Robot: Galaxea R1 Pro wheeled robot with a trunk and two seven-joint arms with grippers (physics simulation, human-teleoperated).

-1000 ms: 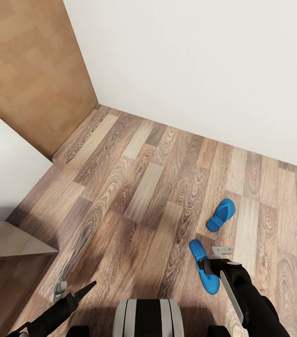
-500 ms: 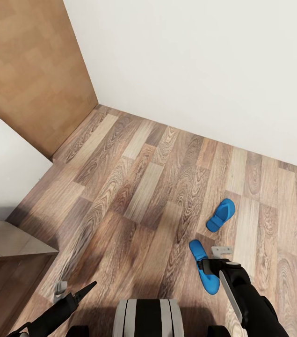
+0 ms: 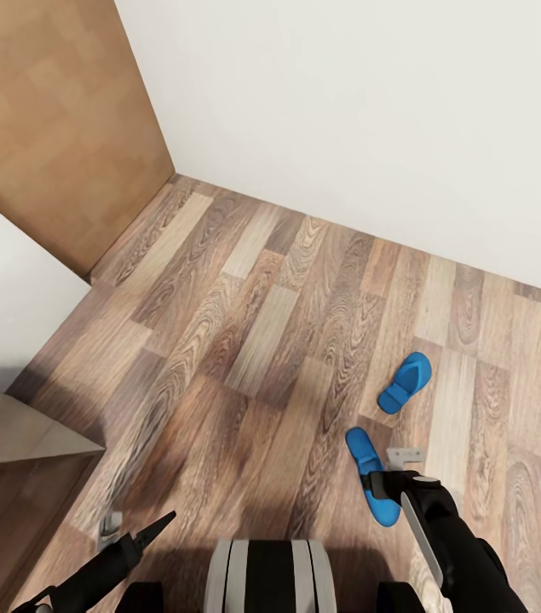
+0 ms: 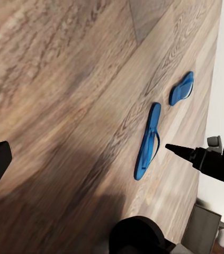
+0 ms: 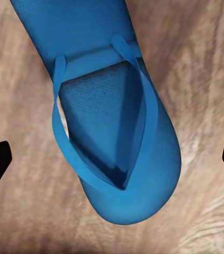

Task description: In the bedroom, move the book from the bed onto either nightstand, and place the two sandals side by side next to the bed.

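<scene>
Simply flat blue sandals [image 3: 372, 485] on wood-plank floor [image 3: 253, 340]

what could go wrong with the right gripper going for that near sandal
1. The near sandal lies flat on the wood floor; in the right wrist view the right gripper is open, fingertips wide on either side, so closing may only pinch the thin sole edges and slip off or hit the floor.
2. A sideways push could slide it further out of line with the far sandal, which lies apart at a different angle.
</scene>
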